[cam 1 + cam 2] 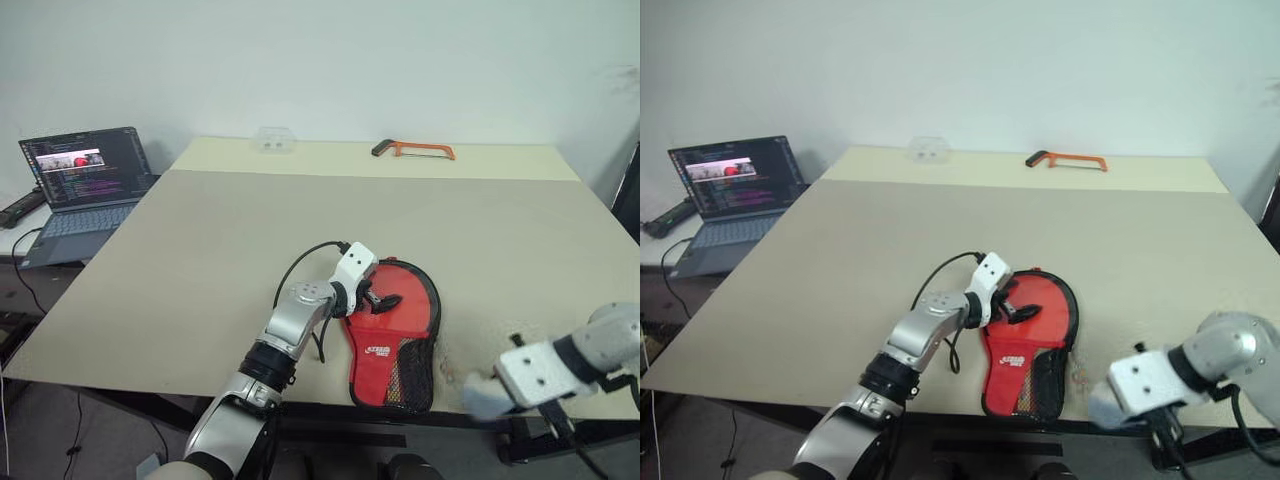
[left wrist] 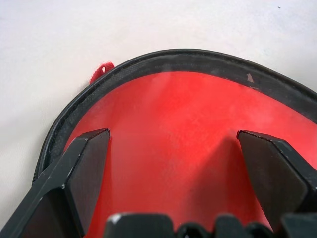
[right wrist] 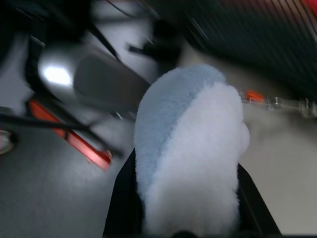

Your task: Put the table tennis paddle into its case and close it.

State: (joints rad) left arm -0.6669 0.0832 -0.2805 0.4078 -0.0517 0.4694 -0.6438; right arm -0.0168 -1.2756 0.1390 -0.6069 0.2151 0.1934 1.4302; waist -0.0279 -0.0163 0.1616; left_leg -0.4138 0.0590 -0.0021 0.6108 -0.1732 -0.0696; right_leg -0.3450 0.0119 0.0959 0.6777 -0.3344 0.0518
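The left end effector (image 1: 382,298) sits at centre frame over the round end of the case (image 1: 395,345), its two black fingers (image 2: 84,168) spread wide with nothing between them. In the left wrist view a red surface lies between the fingers, rimmed by the case's black edging. The right end effector (image 3: 188,163) is at the lower right of the frame, off the worktop (image 1: 200,260) edge; it grips a pale, fluffy white-blue object (image 3: 190,148) between narrowly set fingers.

Task status, as a judgement: the case lies near the front edge of the worktop, red side with mesh pocket and white logo up. The red disc at its round end is probably the paddle (image 2: 178,129) blade, already seated inside. If so, insertion is done and closing may be too; the edging around the blade appears closed.

Not resolvable: the paddle handle cannot be made out. Zipper position cannot be read. The right wrist view is blurred, so the fluffy object cannot be identified. A hacksaw (image 1: 415,149) lies well apart at the upper centre.
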